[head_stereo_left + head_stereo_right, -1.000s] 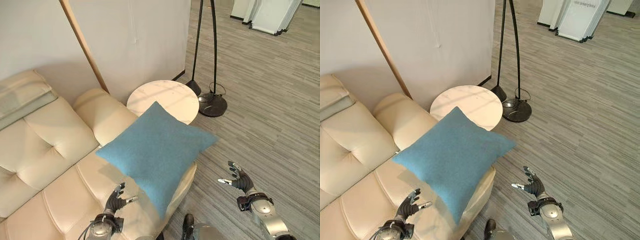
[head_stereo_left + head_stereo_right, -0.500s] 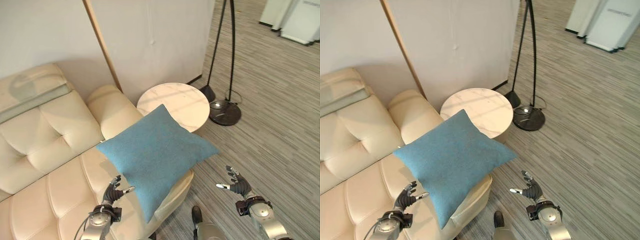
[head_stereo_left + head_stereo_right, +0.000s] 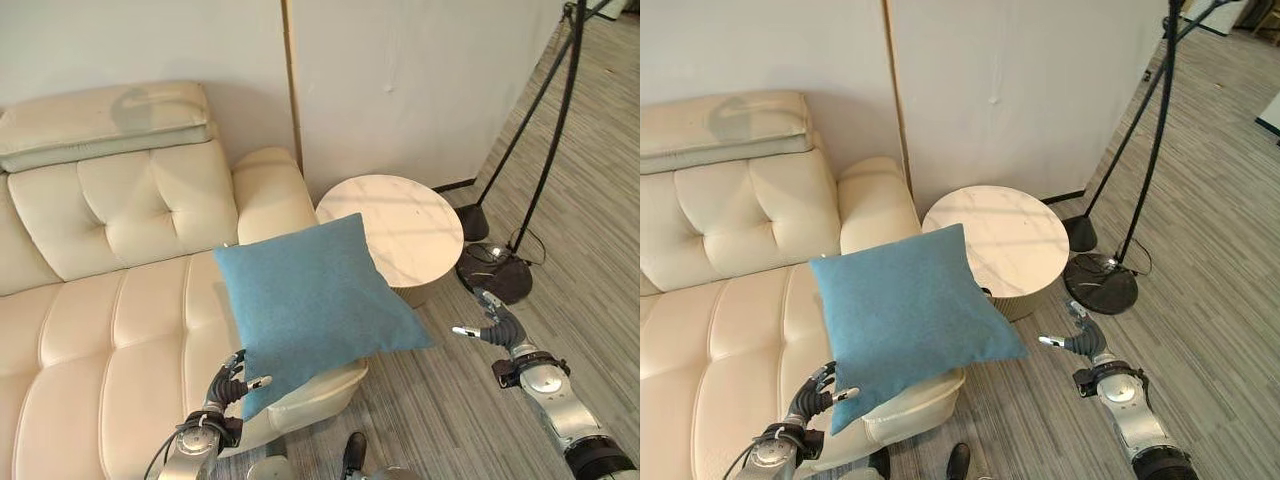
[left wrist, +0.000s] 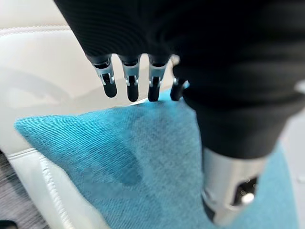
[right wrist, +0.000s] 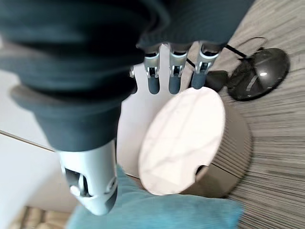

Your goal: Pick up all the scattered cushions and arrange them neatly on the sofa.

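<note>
Nearest, left robot hand (image 3: 228,383) with loosely spread, empty fingers just beside the low corner of the blue cushion (image 3: 310,300), and right robot hand (image 3: 494,325) likewise relaxed and empty over the floor. Beyond, cushion lying tilted across the cream sofa (image 3: 110,270) seat's end, overhanging toward the round surface (image 3: 404,226). Compared with a second ago, whole view swung leftward while the cushion kept its place on the seat, apparently placed but not yet neat.

No legible text observed.
No lettering, labels, numbers or signs can be read on any surface in these views.
</note>
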{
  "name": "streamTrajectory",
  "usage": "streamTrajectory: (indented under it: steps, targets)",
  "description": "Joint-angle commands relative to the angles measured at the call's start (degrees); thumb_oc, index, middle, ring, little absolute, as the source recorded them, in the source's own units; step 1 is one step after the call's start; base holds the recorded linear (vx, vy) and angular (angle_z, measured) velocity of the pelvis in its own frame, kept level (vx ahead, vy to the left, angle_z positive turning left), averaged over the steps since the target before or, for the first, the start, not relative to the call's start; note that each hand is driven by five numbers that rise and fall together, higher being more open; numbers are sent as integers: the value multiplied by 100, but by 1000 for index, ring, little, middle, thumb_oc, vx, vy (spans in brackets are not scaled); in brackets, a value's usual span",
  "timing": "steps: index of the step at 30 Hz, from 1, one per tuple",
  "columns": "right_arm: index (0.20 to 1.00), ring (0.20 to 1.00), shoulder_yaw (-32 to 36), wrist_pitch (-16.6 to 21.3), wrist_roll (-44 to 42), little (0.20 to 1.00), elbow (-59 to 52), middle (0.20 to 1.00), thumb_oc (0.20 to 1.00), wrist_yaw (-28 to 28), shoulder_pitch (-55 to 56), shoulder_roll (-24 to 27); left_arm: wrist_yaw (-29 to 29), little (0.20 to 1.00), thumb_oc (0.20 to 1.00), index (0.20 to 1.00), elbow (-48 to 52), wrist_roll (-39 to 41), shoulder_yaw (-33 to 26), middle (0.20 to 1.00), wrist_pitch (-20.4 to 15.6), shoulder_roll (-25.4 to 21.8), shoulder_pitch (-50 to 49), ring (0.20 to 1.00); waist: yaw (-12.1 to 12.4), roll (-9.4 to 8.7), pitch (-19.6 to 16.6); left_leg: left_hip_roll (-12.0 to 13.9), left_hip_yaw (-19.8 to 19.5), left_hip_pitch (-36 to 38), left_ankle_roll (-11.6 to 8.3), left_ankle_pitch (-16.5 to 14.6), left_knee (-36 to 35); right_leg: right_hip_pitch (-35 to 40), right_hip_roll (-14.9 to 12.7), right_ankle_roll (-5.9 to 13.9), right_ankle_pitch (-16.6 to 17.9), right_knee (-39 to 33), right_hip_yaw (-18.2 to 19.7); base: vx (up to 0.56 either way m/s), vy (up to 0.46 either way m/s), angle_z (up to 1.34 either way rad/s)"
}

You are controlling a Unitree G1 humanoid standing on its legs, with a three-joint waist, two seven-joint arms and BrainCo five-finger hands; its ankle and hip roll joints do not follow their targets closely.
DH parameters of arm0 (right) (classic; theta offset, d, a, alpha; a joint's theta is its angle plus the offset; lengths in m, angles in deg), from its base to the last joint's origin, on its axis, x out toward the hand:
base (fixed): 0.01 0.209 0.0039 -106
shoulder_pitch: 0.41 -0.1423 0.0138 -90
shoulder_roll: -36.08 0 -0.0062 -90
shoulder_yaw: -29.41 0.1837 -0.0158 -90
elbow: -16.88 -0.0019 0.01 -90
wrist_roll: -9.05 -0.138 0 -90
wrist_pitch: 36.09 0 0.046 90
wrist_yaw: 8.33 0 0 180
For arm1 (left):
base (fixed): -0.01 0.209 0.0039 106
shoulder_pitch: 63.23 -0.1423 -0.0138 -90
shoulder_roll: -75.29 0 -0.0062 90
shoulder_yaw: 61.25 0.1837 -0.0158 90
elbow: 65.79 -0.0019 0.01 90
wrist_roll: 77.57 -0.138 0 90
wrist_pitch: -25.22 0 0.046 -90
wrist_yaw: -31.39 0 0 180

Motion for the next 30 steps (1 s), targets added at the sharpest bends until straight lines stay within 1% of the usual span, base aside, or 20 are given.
streamTrajectory:
  steps: [1, 4, 9, 10, 11, 12, 13, 14, 15, 16, 17, 18, 19, 21, 24, 25, 26, 28, 29, 30]
  targets:
    - [1000, 1000, -79, 163, -335, 1000, 245, 1000, 1000, 53, -427, 26, -31, 1000, 1000, 1000, 218, 106, 46, 1000, -224, -302, 371, 1000, 109, -63, -44, 4, -164, 145, -75, -380, 86, 228, -492, 815, -614, 219, 309, 21, -26, 9]
    - [1000, 1000, -490, 56, -557, 1000, 965, 1000, 1000, 118, -1172, -202, -175, 1000, 1000, 1000, 123, 245, 375, 1000, -263, -326, 1030, 1000, 234, -88, 165, -18, -344, 16, -80, -243, -163, -14, -465, 796, -604, 260, 229, -81, -37, 23]
    - [1000, 1000, -893, -9, -898, 1000, 1523, 1000, 1000, 251, -2091, -670, -402, 1000, 1000, 1000, 120, 634, 736, 1000, -328, -102, 1796, 1000, 350, -39, 473, -80, -592, -435, -66, -49, -322, -595, -451, 790, -505, 359, 182, -113, 0, 29]
    - [1000, 1000, -894, -8, -899, 1000, 1526, 1000, 1000, 250, -2094, -670, -401, 1000, 1000, 1000, 118, 635, 736, 1000, -329, -102, 1798, 1000, 348, -39, 472, -80, -593, -440, -66, -48, -321, -599, -451, 789, -505, 361, 181, -126, 28, 10]
    - [1000, 1000, -930, 29, -1265, 1000, 1632, 1000, 1000, 340, -2396, -979, -600, 1000, 1000, 1000, -58, 1043, 800, 1000, -386, 152, 2197, 1000, 370, -3, 589, -94, -658, -618, -76, 38, -355, -794, -467, 783, -466, 391, 162, -84, 19, 19]
    - [1000, 1000, -930, 30, -1266, 1000, 1634, 1000, 1000, 340, -2399, -979, -600, 1000, 1000, 1000, -61, 1044, 800, 1000, -387, 153, 2201, 1000, 368, -3, 590, -94, -659, -621, -76, 39, -354, -797, -468, 783, -467, 392, 160, -107, 30, 21]
    - [1000, 1000, -1003, 41, -1464, 1000, 1708, 1000, 1000, 385, -2621, -1181, -748, 1000, 1000, 1000, -190, 1220, 889, 1000, -423, 325, 2474, 1000, 379, 15, 639, -103, -698, -677, -94, 89, -394, -860, -467, 786, -453, 399, 155, -61, 21, 16]
    - [1000, 1000, -1182, 86, -1869, 1000, 1670, 1000, 1000, 424, -2883, -1563, -949, 1000, 1000, 1000, -362, 1459, 1108, 1000, -498, 590, 3053, 1000, 383, 51, 731, -96, -755, -746, -142, 177, -465, -931, -479, 800, -429, 396, 114, -61, 21, 4]
    - [1000, 1000, -1181, 86, -1870, 1000, 1672, 1000, 1000, 424, -2886, -1562, -948, 1000, 1000, 1000, -365, 1459, 1108, 1000, -499, 590, 3057, 1000, 382, 52, 735, -96, -756, -744, -142, 178, -465, -929, -479, 800, -429, 396, 113, -56, 17, 1]
    - [1000, 1000, -1275, 149, -2070, 1000, 1594, 1000, 1000, 432, -3027, -1758, -1050, 1000, 1000, 1000, -433, 1460, 1260, 1000, -527, 680, 3348, 1000, 372, 63, 783, -95, -778, -763, -166, 214, -497, -942, -487, 815, -420, 395, 89, 0, 0, 0]
    - [953, 953, -1386, 185, -2236, 953, 1475, 953, 953, 392, -3084, -1895, -1073, 1000, 1000, 1000, -418, 1452, 1357, 1000, -546, 733, 3541, 1000, 359, 79, 808, -97, -792, -769, -180, 235, -520, -941, -496, 824, -414, 392, 84, -36, 34, 1]
    - [360, 360, -1498, 277, -2417, 360, 1322, 360, 360, 354, -3119, -2009, -1105, 495, 495, 495, -363, 1450, 1434, 495, -577, 764, 3695, 495, 339, 80, 835, -97, -800, -772, -191, 248, -528, -939, -502, 835, -409, 389, 91, -25, 48, 0]
    - [200, 200, -1582, 384, -2563, 200, 1126, 200, 200, 310, -3118, -2096, -1131, 200, 200, 200, -261, 1440, 1499, 200, -626, 787, 3798, 200, 318, 83, 837, -99, -797, -766, -202, 247, -543, -923, -505, 841, -409, 374, 101, -21, 52, 0]
    - [200, 200, -1736, 578, -2830, 200, 467, 200, 200, 184, -2858, -2270, -1193, 200, 200, 200, 109, 1597, 1515, 200, -752, 845, 3787, 200, 234, 75, 782, -97, -751, -696, -198, 218, -572, -865, -507, 850, -399, 331, 139, 8, 65, -4]
    - [200, 200, -1811, 682, -2855, 200, -47, 200, 200, 111, -2598, -2273, -1211, 200, 200, 200, 531, 1643, 1487, 200, -824, 839, 3648, 200, 162, 74, 707, -107, -714, -639, -179, 198, -601, -833, -509, 853, -388, 306, 175, 20, 64, -4]
    - [200, 200, -1846, 739, -2747, 200, -563, 200, 200, 31, -2297, -2188, -1191, 200, 200, 200, 969, 1628, 1457, 200, -859, 802, 3457, 200, 111, 79, 636, -109, -674, -533, -163, 169, -632, -762, -513, 853, -392, 289, 210, 29, 68, -6]
    - [200, 200, -1846, 739, -2747, 200, -563, 200, 200, 31, -2297, -2188, -1191, 200, 200, 200, 969, 1628, 1457, 200, -859, 802, 3457, 200, 109, 79, 631, -110, -676, -538, -162, 169, -631, -766, -514, 853, -392, 290, 208, 59, 84, -5]
    - [200, 200, -1822, 777, -2714, 200, -1024, 200, 200, -77, -2027, -2075, -1147, 200, 200, 200, 1320, 1599, 1388, 200, -858, 764, 3245, 200, 68, 84, 544, -118, -639, -423, -145, 131, -654, -678, -520, 858, -393, 274, 228, 47, 72, 1]
    - [200, 200, -1753, 807, -2585, 200, -1512, 200, 200, -138, -1710, -1937, -1076, 200, 200, 200, 1705, 1610, 1291, 200, -860, 730, 2940, 200, 26, 95, 441, -140, -612, -289, -117, 78, -670, -570, -533, 873, -391, 252, 248, 35, 59, 5]
    - [200, 200, -1755, 802, -2584, 200, -1522, 200, 200, -136, -1698, -1935, -1077, 200, 200, 200, 1712, 1609, 1292, 200, -856, 730, 2930, 200, 27, 96, 437, -140, -611, -285, -117, 78, -672, -566, -533, 874, -391, 250, 249, 82, 113, 2]
